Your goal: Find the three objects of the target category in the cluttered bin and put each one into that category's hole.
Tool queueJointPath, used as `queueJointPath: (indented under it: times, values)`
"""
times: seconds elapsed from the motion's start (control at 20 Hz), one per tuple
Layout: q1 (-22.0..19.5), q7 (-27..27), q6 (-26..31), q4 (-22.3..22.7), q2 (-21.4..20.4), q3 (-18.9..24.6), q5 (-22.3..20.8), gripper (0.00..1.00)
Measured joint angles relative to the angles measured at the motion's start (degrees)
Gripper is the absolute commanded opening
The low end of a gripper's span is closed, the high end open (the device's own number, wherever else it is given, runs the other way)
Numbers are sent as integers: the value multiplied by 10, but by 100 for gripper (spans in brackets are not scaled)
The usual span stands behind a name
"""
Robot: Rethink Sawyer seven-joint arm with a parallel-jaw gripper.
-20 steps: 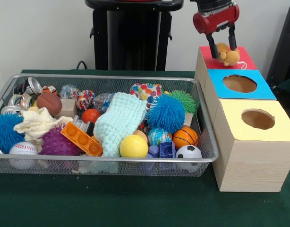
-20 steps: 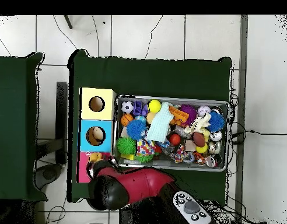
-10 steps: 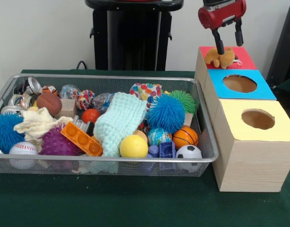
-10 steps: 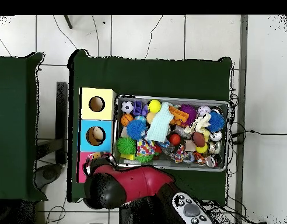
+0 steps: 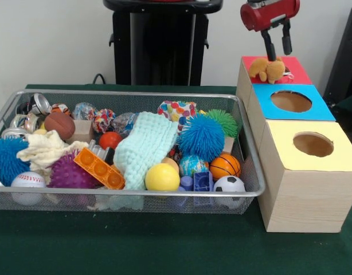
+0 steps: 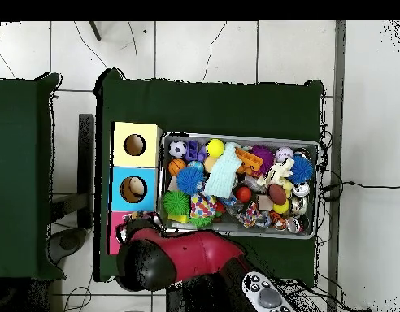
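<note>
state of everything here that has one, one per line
gripper: jaws open, above the plush toy, holding nothing
plush toy: released, lying on the red box top
red box: hole covered by the toy
blue box: hole open
yellow box: hole open
wire bin: full of clutter

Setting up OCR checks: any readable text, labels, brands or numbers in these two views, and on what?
None readable.
Cans at the wire bin's end: printing, if any, is too blurred to read.
Baseball, basketball, soccer ball: only seams and patterns, no lettering.
Red box, blue box, yellow box: plain coloured tops, no labels.
Gripper: no marking legible.
</note>
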Motion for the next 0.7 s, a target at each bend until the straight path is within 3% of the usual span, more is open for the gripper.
queueJointPath:
  times: [0.25,0.35,0.7]
  values:
    - [-22,0,1,1,-1,12,2,0]
    - [-59,0,12,1,-5,33,2,0]
    - [-104,0,46,1,-13,46,2,0]
